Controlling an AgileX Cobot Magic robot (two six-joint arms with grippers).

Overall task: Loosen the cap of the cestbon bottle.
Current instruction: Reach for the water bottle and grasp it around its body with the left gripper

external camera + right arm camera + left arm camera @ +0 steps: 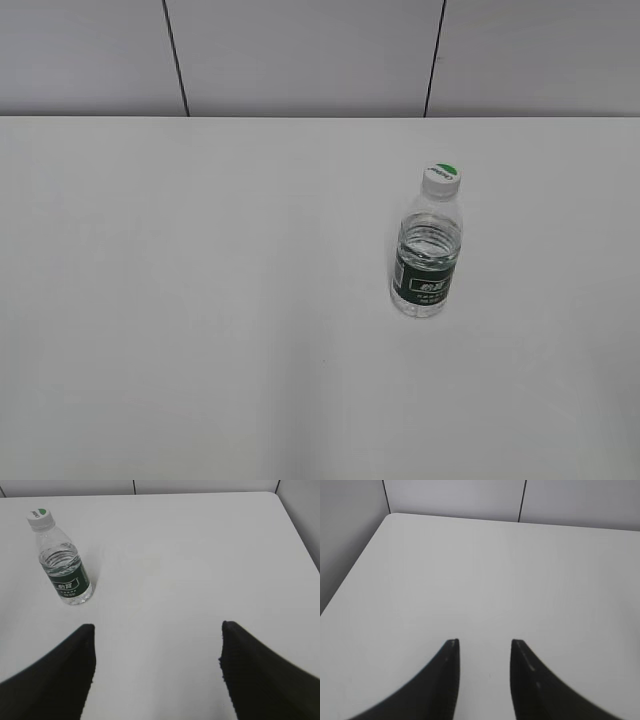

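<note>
The cestbon bottle stands upright on the white table, right of the middle, clear with a dark green label. Its white cap with a green mark sits on the neck. The bottle and cap also show at the upper left of the right wrist view. My right gripper is open and empty, well back from the bottle and to its right. My left gripper is open and empty over bare table; the bottle is out of its view. Neither gripper shows in the exterior view.
The white table ends at a grey panelled wall at the back. Its left edge and rounded far corner show in the left wrist view, its right edge in the right wrist view.
</note>
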